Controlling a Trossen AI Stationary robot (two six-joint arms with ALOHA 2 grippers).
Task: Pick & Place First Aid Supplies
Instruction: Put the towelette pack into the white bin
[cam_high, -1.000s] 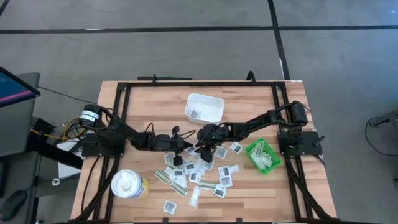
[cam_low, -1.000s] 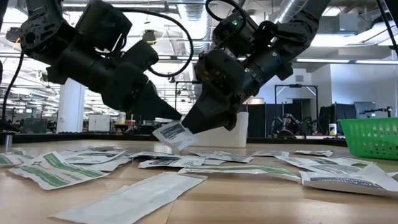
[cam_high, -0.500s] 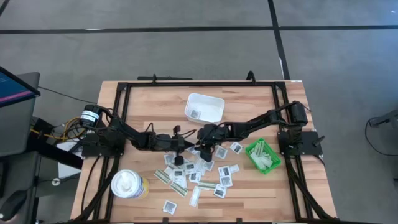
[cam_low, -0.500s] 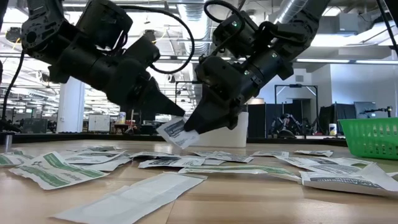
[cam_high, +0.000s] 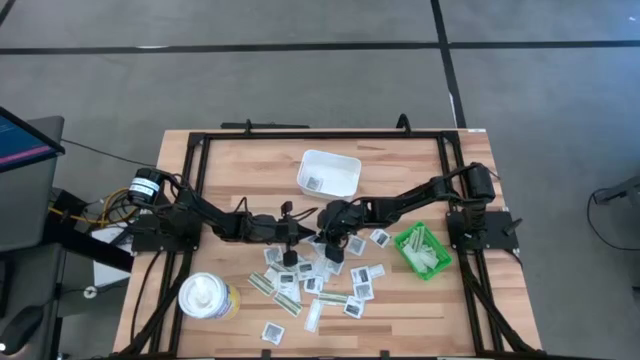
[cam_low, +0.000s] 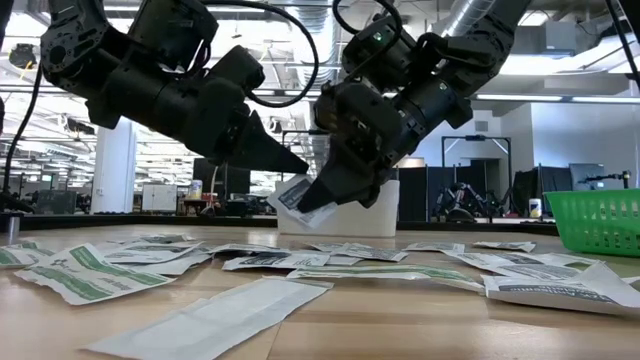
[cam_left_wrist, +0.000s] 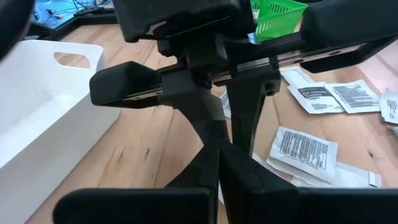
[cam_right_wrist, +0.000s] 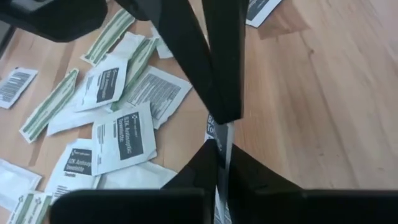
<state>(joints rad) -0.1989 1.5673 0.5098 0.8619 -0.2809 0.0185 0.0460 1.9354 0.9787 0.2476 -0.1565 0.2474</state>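
A small square white packet (cam_low: 296, 193) with dark print hangs above the table between my two grippers, near the table's middle. My left gripper (cam_low: 303, 168) comes from the left and is shut on it. My right gripper (cam_low: 312, 203) comes from the right and is also shut on it. In the right wrist view the packet (cam_right_wrist: 219, 134) shows edge-on. Many more packets (cam_high: 320, 280) lie flat on the wood below and toward the near edge; some are square and white, some are narrow olive-striped strips. My left gripper pinches the packet's upper edge (cam_low: 288, 184) between its two shut fingertips. Its fingers come from the table's left, slanting slightly down. The packet is lifted clear of the table. My right gripper pinches the packet's lower part (cam_right_wrist: 218, 142) between its two fingers (cam_right_wrist: 202, 163). They come from the table's right, slanting down. The packet stands tilted between them, clear of the table.
A white rectangular tray (cam_high: 345, 170) stands behind the grippers toward the far edge, with one packet in it. A green bin (cam_high: 422, 250) sits at the right. A white and yellow round container (cam_high: 208, 297) stands at the near left. A black frame runs around the table.
My right gripper has shut on the packet, which my left gripper was holding all along. The packet now sits a little higher and more upright between the two grippers.
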